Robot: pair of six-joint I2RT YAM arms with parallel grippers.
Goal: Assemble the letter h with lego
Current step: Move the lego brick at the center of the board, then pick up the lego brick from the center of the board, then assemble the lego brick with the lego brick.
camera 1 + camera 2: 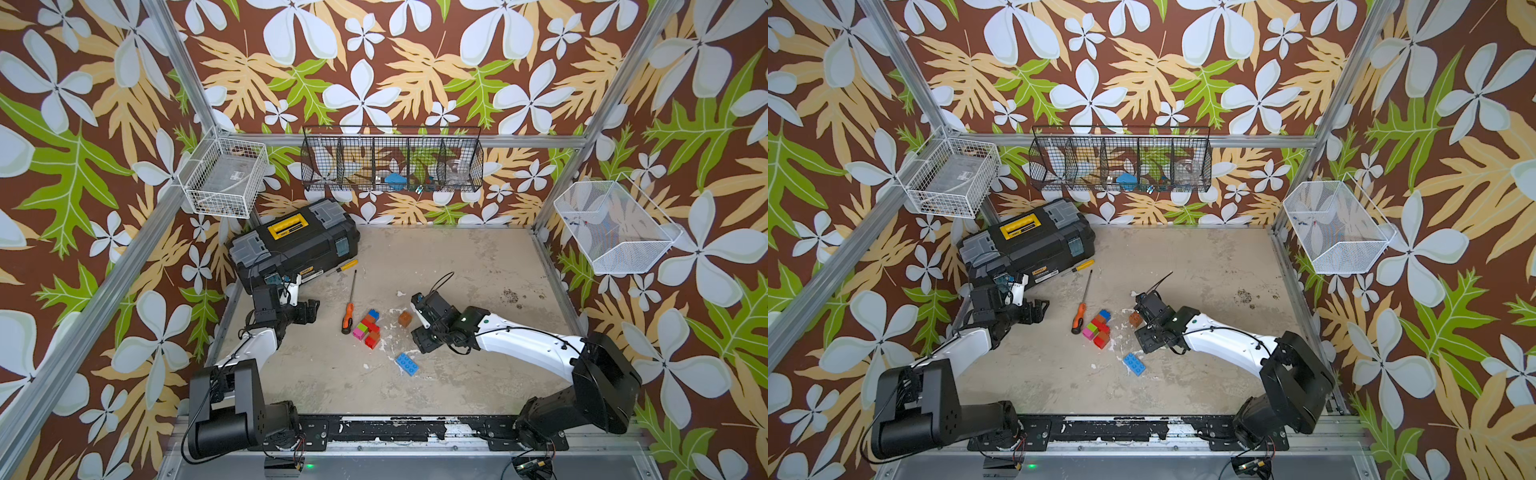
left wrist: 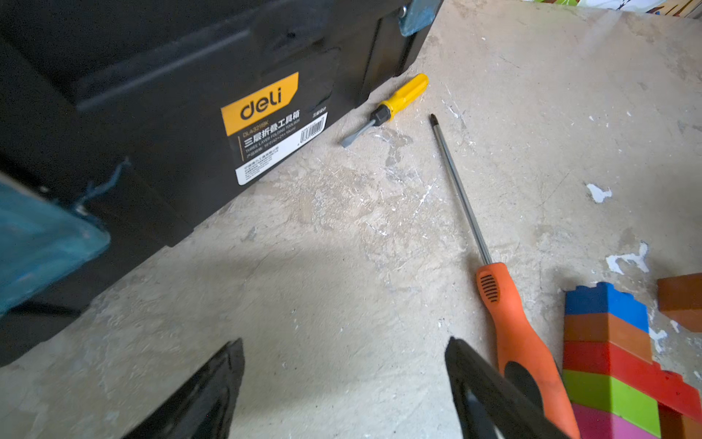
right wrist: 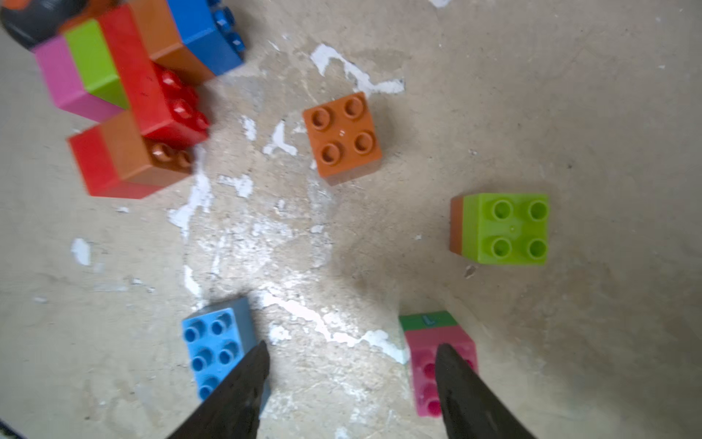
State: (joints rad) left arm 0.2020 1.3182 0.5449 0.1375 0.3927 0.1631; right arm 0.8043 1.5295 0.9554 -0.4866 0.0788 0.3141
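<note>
Blue brick (image 1: 407, 364): nearest, right of toolbox (image 1: 295, 245). Brick cluster (image 1: 367, 328): right of toolbox, beside screwdriver (image 1: 348, 316). Left gripper (image 2: 343, 344), right gripper (image 3: 349, 351): spread, empty. Toolbox: shut. Black basket (image 1: 392, 164), behind toolbox: blue item (image 1: 395, 180) in middle compartment.

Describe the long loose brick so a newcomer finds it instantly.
Start at the black plastic toolbox at the back, then come forward to the multicoloured cluster of joined bricks mid-table. Further forward, lying alone, is a long light blue studded brick. No other piece is light blue, and the loose orange-brown brick nearby is a cube.
</note>
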